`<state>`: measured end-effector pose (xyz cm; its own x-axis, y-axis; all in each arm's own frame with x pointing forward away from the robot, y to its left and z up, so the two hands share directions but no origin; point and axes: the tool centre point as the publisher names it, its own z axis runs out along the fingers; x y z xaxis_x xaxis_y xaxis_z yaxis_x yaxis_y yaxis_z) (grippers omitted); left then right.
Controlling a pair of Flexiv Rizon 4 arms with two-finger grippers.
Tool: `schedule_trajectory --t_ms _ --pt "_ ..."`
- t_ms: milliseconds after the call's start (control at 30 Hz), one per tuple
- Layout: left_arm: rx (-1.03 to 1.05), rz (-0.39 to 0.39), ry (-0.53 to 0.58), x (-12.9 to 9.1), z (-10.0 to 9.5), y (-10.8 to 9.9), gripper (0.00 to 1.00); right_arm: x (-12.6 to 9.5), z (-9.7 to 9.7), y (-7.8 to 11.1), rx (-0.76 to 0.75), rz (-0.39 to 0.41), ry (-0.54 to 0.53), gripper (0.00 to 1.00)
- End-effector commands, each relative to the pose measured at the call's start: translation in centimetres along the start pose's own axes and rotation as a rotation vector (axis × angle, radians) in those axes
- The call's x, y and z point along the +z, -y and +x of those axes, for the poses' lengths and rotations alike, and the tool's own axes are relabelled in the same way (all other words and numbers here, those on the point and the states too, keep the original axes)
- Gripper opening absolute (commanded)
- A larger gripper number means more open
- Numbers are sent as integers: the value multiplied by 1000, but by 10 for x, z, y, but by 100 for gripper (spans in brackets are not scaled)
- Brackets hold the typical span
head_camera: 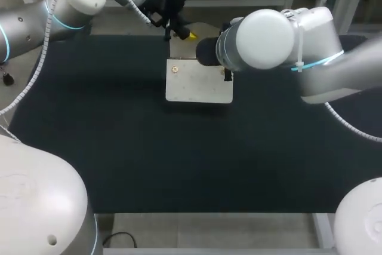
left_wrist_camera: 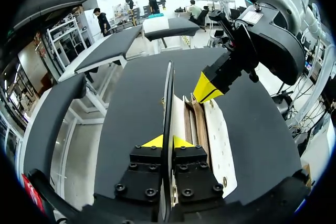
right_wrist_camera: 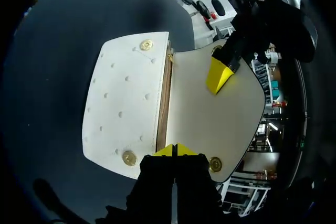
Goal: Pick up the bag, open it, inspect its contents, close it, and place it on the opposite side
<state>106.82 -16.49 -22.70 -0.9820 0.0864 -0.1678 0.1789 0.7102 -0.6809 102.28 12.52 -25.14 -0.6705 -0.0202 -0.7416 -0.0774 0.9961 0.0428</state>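
Bag [head_camera: 198, 85] lying open, flap clamped by one gripper

Counting one bag only: white, dotted on the body, lying flat on the black table [head_camera: 119, 147] at its far middle, between the two arms. Counting one flap [right_wrist_camera: 215, 119], smooth and cream-coloured, being held up away from the body, leaving the mouth standing open. Counting three gold snaps [right_wrist_camera: 146, 44] plainly in the right wrist view, two on the body and one near a corner of the flap. Showing also brown dividers [left_wrist_camera: 198, 124] inside the mouth, in the left wrist view; not possible to count them surely.

Counting two grippers, one on each arm. Coming in from the left side, left gripper [left_wrist_camera: 167, 141] clamping the flap: seeing the flap edge-on between the two yellow tips, both tips pressing on it from the two sides, parted only by the thickness of the flap. Coming in from the right side, right gripper [right_wrist_camera: 174, 150] hovering at one end of the mouth, tips closed together with no gap showing between them. Pointing at the meeting edge of body and flap, just beside the nearer snap of the body. Not able to tell from these views about any thin edge caught between those tips, nor about real contact with the bag.
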Motion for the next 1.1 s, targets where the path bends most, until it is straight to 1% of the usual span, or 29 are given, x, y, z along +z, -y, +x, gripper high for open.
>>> schedule_trajectory --t_ms 33,267,500,733,867,1100 --pt "-4 3 -5 1 -1 1 0 9 -1 -4 1 13 -5 0" --pt "-23 20 4 -1 2 1 0 24 -2 -5 32 54 -36 0" --pt "-30 38 13 -4 4 0 0 32 -3 -8 54 60 -70 0" --pt "-36 51 8 -2 6 -1 0 41 -3 -11 51 65 -87 0" --pt "-50 58 24 -5 4 -2 0 42 0 -9 51 70 -98 0" --pt "-88 72 37 -6 -1 -4 0 37 13 -6 58 67 -118 0"
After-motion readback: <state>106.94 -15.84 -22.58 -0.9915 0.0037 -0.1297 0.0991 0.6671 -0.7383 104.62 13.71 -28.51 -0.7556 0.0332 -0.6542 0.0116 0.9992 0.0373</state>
